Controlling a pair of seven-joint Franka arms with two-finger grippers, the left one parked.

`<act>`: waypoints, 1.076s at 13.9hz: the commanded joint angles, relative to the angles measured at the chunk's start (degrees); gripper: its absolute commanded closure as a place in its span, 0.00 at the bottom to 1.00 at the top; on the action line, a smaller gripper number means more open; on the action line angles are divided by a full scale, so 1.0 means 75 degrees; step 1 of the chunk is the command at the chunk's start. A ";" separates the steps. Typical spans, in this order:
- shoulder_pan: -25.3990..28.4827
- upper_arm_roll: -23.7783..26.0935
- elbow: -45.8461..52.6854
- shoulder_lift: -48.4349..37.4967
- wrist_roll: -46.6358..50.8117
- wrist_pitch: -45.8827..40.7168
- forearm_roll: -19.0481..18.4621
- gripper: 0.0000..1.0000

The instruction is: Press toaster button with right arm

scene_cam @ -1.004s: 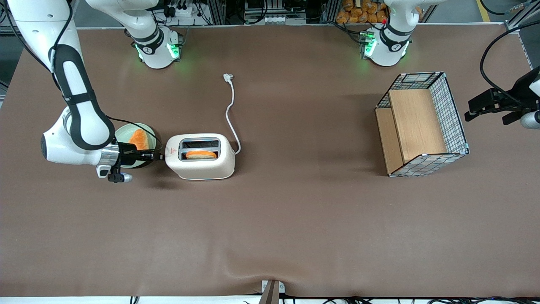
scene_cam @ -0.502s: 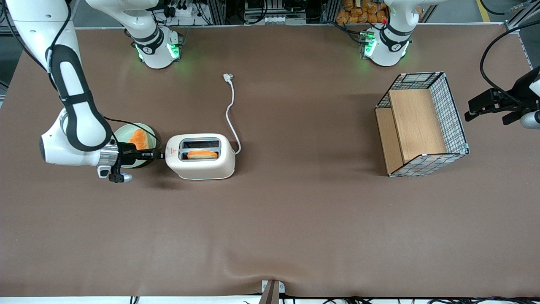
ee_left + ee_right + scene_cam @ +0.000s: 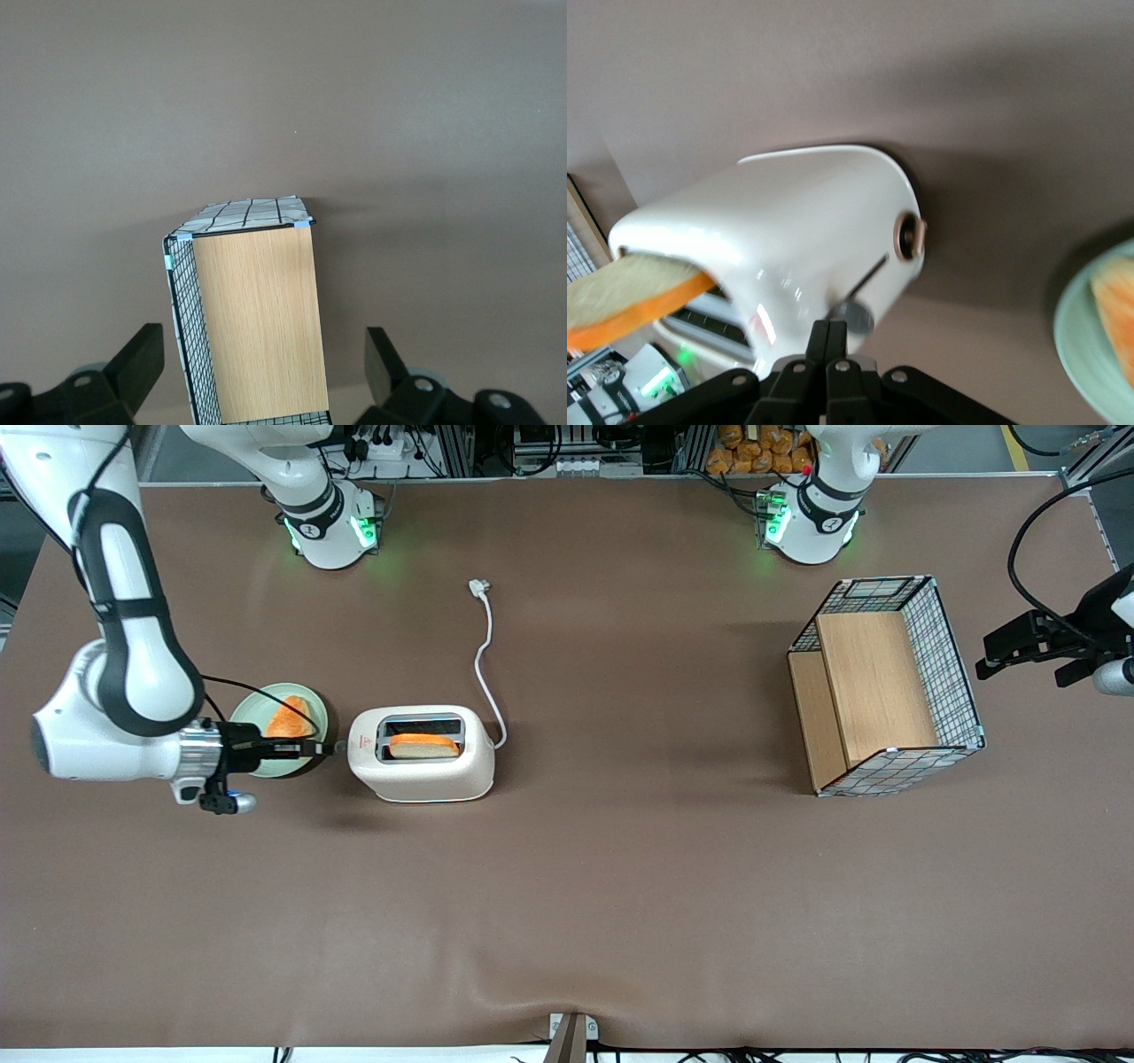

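You see the gripper [image 3: 827,341], fingers [image 3: 819,339] pressed together, tips just at the toaster button [image 3: 854,313] on the narrow end of the toaster [image 3: 788,230]. A bread slice [image 3: 633,297] sticks out of a slot; a green plate [image 3: 1090,341] rests on the bench [image 3: 859,71] nearby.

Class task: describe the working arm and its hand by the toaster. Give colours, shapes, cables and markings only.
The right arm is white and rounded, with a long black section along its link and a thin black cable looping off it. A silver ring sits at the wrist. Its hand, beside the toaster's narrow end, is slim and black, fingers together. The arm's base glows green.
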 commanded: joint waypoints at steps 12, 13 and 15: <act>-0.0149 -0.0202 0.2863 -0.0209 0.1760 -0.2562 -0.1962 1.00; -0.0126 -0.0202 0.2887 -0.0267 0.1760 -0.2586 -0.2032 1.00; -0.0102 -0.0191 0.2887 -0.0385 0.1760 -0.2644 -0.2161 1.00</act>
